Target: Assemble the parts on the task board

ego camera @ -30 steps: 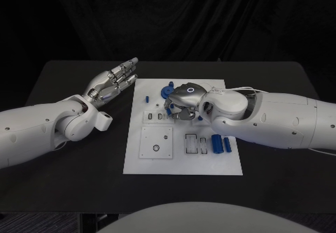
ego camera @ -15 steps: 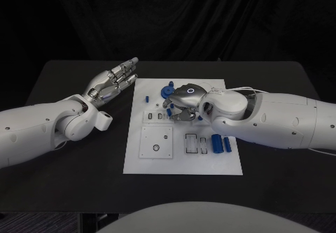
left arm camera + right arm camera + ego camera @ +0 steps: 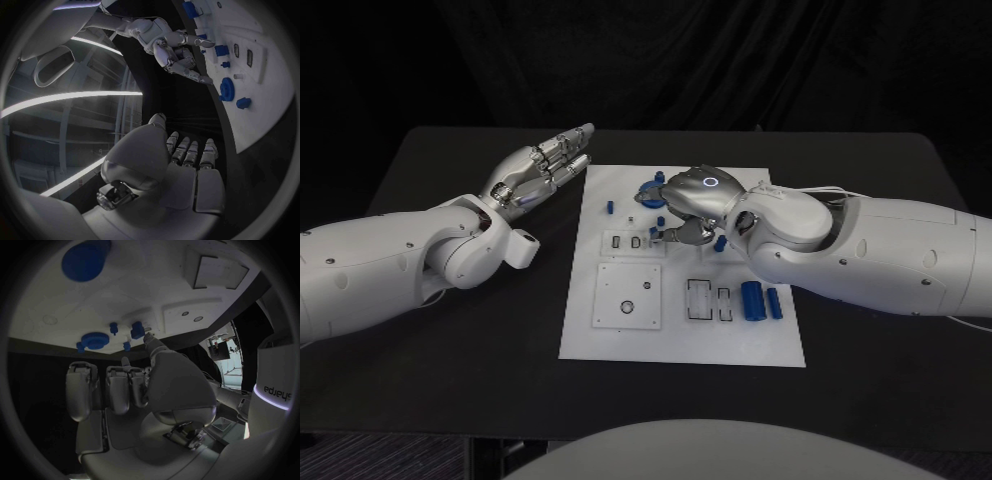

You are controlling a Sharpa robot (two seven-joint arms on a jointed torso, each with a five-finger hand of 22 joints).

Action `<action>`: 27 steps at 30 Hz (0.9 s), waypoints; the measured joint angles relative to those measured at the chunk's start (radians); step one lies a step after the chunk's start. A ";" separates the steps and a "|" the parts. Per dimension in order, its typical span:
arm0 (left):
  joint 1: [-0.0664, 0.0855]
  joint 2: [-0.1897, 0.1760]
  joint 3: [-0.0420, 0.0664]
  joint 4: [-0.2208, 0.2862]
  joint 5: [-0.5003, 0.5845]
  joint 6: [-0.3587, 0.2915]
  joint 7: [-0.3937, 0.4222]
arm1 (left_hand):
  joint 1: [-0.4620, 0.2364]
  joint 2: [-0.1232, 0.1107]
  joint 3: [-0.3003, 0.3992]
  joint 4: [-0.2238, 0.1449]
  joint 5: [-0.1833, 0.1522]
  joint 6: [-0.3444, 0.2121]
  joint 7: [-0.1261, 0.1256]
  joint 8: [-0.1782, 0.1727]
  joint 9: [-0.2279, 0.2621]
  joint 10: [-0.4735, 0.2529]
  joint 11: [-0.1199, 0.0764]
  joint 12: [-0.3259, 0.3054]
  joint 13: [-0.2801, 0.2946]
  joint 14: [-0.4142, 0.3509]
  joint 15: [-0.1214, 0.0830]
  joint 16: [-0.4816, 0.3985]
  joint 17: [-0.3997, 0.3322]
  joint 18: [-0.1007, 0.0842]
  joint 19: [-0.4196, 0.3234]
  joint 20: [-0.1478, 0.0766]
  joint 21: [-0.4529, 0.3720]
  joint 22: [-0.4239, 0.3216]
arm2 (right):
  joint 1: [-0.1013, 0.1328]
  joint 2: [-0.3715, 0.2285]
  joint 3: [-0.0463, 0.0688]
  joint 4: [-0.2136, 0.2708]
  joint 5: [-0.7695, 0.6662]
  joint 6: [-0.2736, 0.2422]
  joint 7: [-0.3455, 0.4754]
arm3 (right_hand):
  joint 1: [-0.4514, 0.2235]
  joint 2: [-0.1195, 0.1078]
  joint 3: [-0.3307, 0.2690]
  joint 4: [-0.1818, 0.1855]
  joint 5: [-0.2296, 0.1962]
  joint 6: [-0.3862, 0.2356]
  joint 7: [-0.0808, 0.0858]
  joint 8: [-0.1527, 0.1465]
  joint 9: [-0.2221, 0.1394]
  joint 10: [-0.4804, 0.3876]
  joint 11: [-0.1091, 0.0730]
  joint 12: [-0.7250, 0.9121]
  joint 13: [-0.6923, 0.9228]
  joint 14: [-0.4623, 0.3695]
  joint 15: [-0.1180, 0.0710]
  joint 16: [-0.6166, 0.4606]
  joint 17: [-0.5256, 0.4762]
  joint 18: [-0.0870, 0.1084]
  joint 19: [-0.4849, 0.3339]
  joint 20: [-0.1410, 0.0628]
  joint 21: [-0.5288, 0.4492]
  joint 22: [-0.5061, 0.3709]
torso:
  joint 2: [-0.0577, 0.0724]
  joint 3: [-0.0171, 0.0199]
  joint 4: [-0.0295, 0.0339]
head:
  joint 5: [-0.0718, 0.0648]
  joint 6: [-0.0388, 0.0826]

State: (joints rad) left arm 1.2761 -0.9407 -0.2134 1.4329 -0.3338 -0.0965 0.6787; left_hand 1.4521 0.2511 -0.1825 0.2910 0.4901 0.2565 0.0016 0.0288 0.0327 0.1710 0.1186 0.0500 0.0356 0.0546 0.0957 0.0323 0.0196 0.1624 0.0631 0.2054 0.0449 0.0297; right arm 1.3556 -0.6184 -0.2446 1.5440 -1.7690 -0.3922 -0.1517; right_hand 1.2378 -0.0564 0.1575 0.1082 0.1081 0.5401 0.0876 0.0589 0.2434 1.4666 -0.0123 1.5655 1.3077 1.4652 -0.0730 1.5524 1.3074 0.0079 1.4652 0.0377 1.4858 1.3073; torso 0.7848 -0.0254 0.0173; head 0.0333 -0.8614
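Observation:
The white task board [image 3: 682,330] lies mid-table. My right hand [image 3: 692,208] hovers over its far half with its fingers curled under the palm and nothing seen in them. In the right wrist view its thumb [image 3: 153,347] reaches to the board [image 3: 156,285] beside a small blue peg [image 3: 137,329], near the blue gear [image 3: 95,339]. The gear [image 3: 651,190] sits just left of the hand. Two blue cylinders [image 3: 762,301] lie near the board's right edge. My left hand [image 3: 538,170] hangs flat and empty off the board's far left corner.
A recessed square plate [image 3: 627,295] and a slotted block [image 3: 707,297] occupy the board's near half. Small blue pieces [image 3: 609,207] lie near its far left edge. A large blue round part [image 3: 86,261] stands farther along the board. The black table [image 3: 444,340] surrounds it.
The whole view has shifted a little. My right hand has moved slightly toward the board's far right, a finger now covering part of the blue gear. The left hand keeps its pose.

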 measured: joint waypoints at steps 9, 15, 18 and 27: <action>-0.001 -0.017 0.000 0.030 -0.072 -0.108 0.000 | 0.045 -0.009 -0.042 -0.004 -0.006 0.093 0.051 0.015 0.011 0.326 0.061 0.500 0.201 0.412 0.045 0.470 0.191 -0.002 0.439 0.005 0.288 0.145 | 0.003 -0.098 0.000 -0.002 0.068 -0.198 0.129 | -0.008 0.002 -0.011 0.068 -0.025 -0.101 0.012 -0.009 -0.060 0.000 0.014 0.000 0.000 0.001 0.008 0.000 0.000 0.000 0.002 0.009 -0.003 0.000 | -0.039 0.0048 0.0056 | 0.023 0.023; 0.001 -0.006 0.000 0.026 -0.174 -0.175 -0.001 | 0.097 -0.046 0.036 0.002 0.036 0.484 0.155 0.088 0.052 0.438 0.031 1.057 0.590 0.535 0.026 1.114 0.566 -0.009 0.636 -0.005 0.675 0.380 | 0.010 -0.164 0.000 0.005 0.127 -0.256 0.197 | -0.013 0.008 -0.007 0.089 -0.025 -0.069 0.015 -0.003 -0.057 0.000 0.014 0.000 0.000 0.000 0.014 0.000 0.000 0.000 -0.002 0.013 0.001 0.000 | -0.077 0.0128 0.0007 | 0.043 0.009; 0.004 0.018 0.000 0.008 -0.233 -0.191 -0.024 | 0.059 -0.051 0.054 0.005 0.003 0.554 0.180 0.120 0.059 0.770 0.009 1.274 0.956 0.662 -0.001 1.275 0.721 -0.009 0.685 -0.018 0.818 0.484 | 0.011 -0.193 -0.001 -0.001 0.148 -0.266 0.214 | 0.005 0.025 -0.004 0.092 -0.004 -0.046 0.018 0.000 -0.056 0.000 0.014 0.000 0.000 0.000 0.014 0.000 0.000 0.000 -0.002 0.013 0.001 0.000 | -0.096 0.0181 -0.0026 | 0.052 0.003; 0.006 0.071 0.001 -0.029 -0.396 -0.198 -0.210 | -0.117 -0.012 0.016 0.002 -0.099 0.672 0.132 0.218 0.105 1.224 0.030 1.410 1.273 1.377 -0.044 1.535 1.284 -0.041 1.076 -0.063 1.296 1.029 | 0.011 -0.234 -0.003 -0.011 0.179 -0.263 0.229 | 0.018 0.038 -0.003 0.093 0.016 -0.019 0.019 0.001 -0.054 -0.004 0.018 0.000 0.000 0.000 0.014 0.000 0.000 0.000 0.002 0.016 0.001 0.000 | -0.138 0.0338 -0.0132 | 0.070 -0.009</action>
State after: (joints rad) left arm 1.2821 -0.8695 -0.2127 1.4037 -0.7297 -0.2946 0.4688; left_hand 1.3348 0.2390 -0.1665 0.2930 0.3911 0.9286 0.1339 0.2469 0.1380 1.3946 0.1489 1.4599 1.3086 1.4312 0.0519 1.5674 1.3034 0.1210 1.1395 0.1420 1.3408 1.0590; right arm 1.3663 -0.8526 -0.2481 1.5326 -1.5896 -0.6552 0.0776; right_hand 1.2558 -0.0179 0.1546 0.2015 0.1239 0.5213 0.1066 0.0601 0.1893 1.4630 0.0056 1.5655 1.3078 1.4655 -0.0587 1.5525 1.3074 0.0078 1.4670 0.0537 1.4871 1.3073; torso 0.6468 0.0084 0.0040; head 0.1037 -0.8700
